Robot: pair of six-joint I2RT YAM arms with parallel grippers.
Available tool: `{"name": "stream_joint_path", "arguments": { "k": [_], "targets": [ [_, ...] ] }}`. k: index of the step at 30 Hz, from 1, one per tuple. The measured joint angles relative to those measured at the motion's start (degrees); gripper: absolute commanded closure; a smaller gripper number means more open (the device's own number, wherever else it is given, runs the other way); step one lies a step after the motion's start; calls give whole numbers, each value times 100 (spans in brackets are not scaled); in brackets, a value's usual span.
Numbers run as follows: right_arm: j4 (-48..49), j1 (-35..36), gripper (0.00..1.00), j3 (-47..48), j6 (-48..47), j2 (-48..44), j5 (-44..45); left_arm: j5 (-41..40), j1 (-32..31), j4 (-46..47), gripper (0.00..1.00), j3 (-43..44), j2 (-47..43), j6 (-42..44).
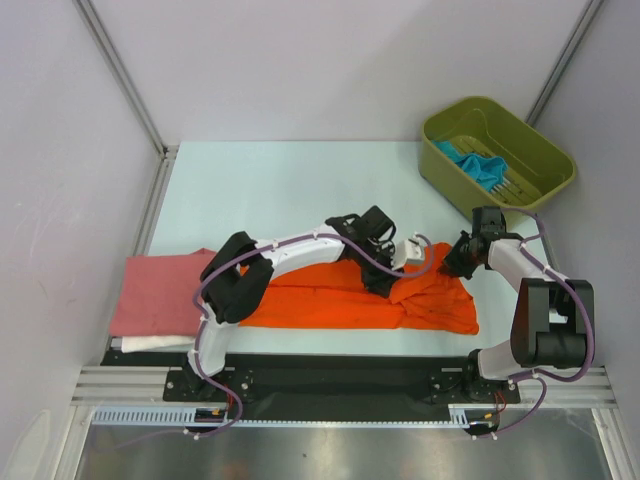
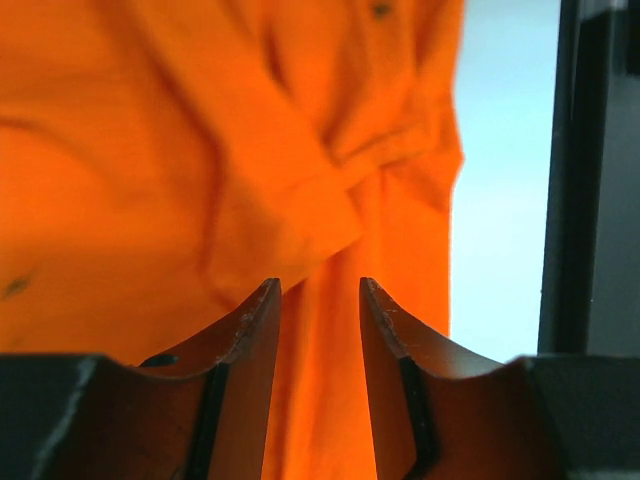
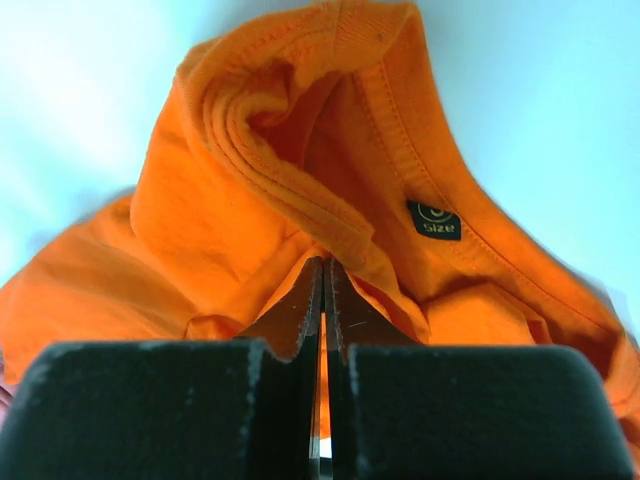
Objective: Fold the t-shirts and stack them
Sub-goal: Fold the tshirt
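Note:
The orange t-shirt (image 1: 350,305) lies crumpled in a long band across the near side of the table. My left gripper (image 1: 385,277) hovers over its right half, open; its fingertips (image 2: 265,300) stand apart with orange cloth (image 2: 200,170) below them and nothing pinched. My right gripper (image 1: 452,264) is shut on the orange t-shirt's upper right corner; in the right wrist view the jaws (image 3: 325,268) meet on a fold just below the collar and size label (image 3: 435,220). A folded pink t-shirt (image 1: 155,288) rests on a white one (image 1: 155,343) at the left. The teal-blue t-shirt (image 1: 478,165) sits in the bin.
An olive-green bin (image 1: 560,165) stands at the back right corner of the pale table (image 1: 300,190). Grey walls and metal frame posts close in the left, back and right sides. The arms' black base rail (image 1: 340,375) runs along the near edge.

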Motion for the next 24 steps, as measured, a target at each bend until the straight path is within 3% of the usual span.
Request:
{"name": "stream_joint_path", "arguments": {
  "k": [6, 13, 24],
  "targets": [
    [264, -24, 100, -90, 7, 9, -105, -680, -516, 282, 60, -555, -66, 446],
    [435, -90, 100, -372, 44, -22, -229, -1582, -675, 658, 64, -555, -66, 603],
    [468, -155, 100, -555, 44, -293, -293, -1467, -940, 50, 64, -592, -282, 610]
  ]
}}
